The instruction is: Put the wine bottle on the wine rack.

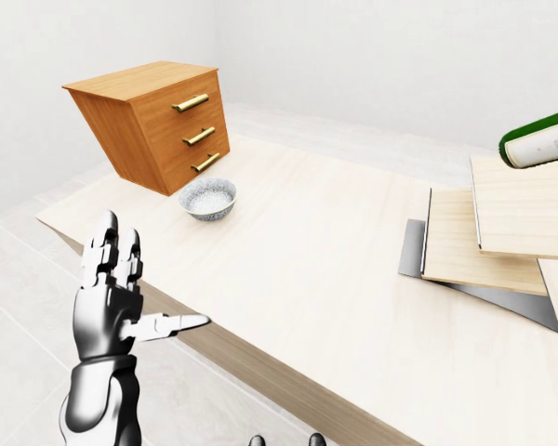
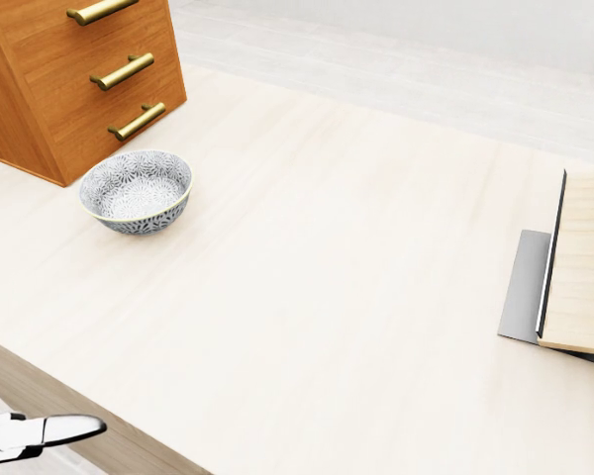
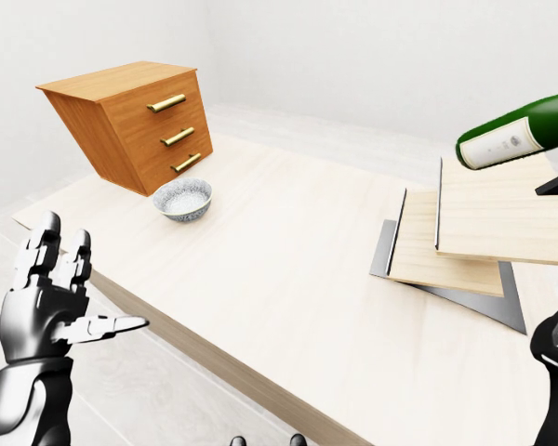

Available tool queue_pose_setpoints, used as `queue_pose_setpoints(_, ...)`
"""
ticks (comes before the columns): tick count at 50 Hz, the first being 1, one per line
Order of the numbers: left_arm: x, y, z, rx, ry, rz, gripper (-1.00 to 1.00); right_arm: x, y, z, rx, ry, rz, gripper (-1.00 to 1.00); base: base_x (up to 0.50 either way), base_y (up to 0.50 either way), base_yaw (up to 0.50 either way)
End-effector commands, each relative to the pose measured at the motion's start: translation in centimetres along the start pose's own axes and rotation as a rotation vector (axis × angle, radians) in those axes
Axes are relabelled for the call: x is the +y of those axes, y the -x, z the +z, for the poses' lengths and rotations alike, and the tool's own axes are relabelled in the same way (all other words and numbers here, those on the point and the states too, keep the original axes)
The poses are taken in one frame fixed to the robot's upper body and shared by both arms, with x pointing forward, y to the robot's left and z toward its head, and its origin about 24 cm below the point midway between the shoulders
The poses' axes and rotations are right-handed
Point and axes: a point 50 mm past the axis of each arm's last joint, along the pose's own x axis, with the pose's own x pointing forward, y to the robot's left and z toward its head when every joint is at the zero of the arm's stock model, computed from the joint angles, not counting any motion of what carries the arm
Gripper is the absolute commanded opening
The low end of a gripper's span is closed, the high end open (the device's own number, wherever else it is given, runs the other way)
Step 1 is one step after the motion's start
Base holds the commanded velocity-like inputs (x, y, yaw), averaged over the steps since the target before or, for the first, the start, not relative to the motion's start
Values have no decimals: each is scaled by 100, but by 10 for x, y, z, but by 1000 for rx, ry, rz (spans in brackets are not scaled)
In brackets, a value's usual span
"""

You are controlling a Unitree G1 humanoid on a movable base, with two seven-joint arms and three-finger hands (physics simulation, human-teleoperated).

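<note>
The dark green glass wine bottle (image 3: 516, 132) hangs tilted above the stepped pale wooden rack (image 3: 488, 228); heavy, slippery, best gripped mid-body; left hand (image 1: 112, 299) open, right hand's grip unclear

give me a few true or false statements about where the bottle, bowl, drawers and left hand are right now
1. The wine bottle lies flat on the table. False: it is held in the air above the wine rack, tilted.
2. The bowl sits on the table beside the drawer unit. True.
3. The left hand grips the bowl. False: it is open, off the table's edge, holding nothing.
4. The drawer unit has three brass handles. True.
5. The bowl rests on the wine rack. False: they are far apart.
</note>
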Motion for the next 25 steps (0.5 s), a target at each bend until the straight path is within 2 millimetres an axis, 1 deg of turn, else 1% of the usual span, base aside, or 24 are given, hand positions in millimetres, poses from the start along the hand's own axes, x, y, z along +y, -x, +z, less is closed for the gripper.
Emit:
queue_pose_setpoints(1, -4, -3, 4, -21, -9, -6, 100, -17, 2, 10, -18, -59, -41, -100, 0, 0, 0)
queue_pose_setpoints(5, -7, -4, 11, -49, -23, -17, 100, -23, 4, 6, -2, -46, -52, -100, 0, 0, 0)
queue_pose_setpoints(9, -8, -5, 18, -84, -26, -18, 100, -32, 7, -4, 33, -22, -65, -100, 0, 0, 0)
queue_pose_setpoints(13, -9, -6, 17, -79, -28, -20, 100, -41, 9, -9, 53, -11, -77, -100, 0, 0, 0)
queue_pose_setpoints(18, -11, -5, 15, -70, -26, -21, 100, -46, 11, -11, 60, -20, -87, -100, 0, 0, 0)
queue_pose_setpoints(25, -13, -5, 15, -71, -26, -25, 100, -46, 12, -22, 92, -18, -81, -100, 0, 0, 0)
